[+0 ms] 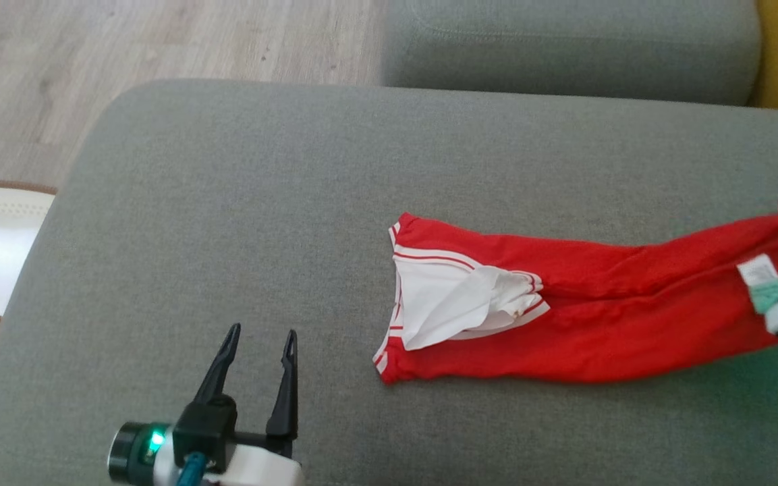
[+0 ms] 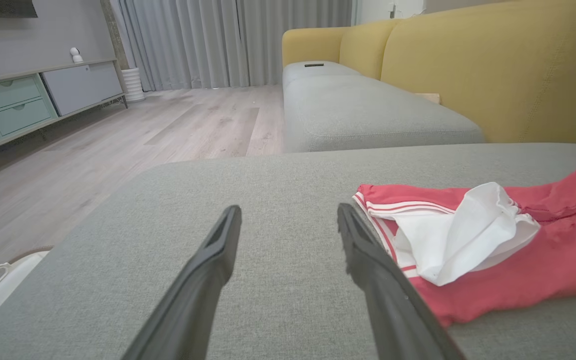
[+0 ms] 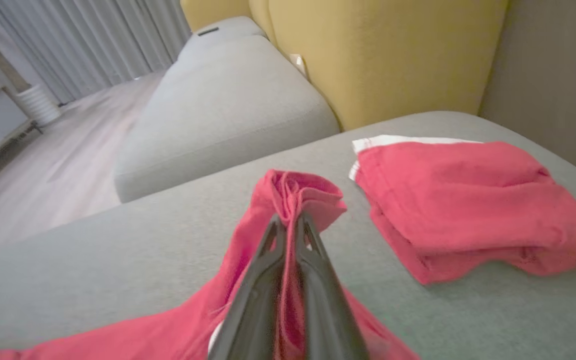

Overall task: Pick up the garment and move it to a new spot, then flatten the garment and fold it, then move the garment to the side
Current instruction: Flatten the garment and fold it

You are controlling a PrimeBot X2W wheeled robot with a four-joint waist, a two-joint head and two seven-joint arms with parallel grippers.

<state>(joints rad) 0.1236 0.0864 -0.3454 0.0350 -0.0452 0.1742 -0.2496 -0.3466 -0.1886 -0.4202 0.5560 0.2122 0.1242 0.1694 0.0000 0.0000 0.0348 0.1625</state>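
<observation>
My right gripper [image 3: 291, 220] is clamped on a bunched end of the red garment [image 3: 297, 192], which trails back and left of it over the grey cushion [image 3: 93, 260]. My left gripper [image 1: 262, 332] is spread and empty, with the hem just right of its fingers. I'd lift slowly and stay clear of the folded red pile [image 3: 457, 195] ahead-right.

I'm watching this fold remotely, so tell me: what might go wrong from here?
The right gripper pinches only a small bunch of the red garment, which may slip free when pulled. The folded red pile lies close beside it and might get dragged. The left gripper is open, off the cloth.
</observation>
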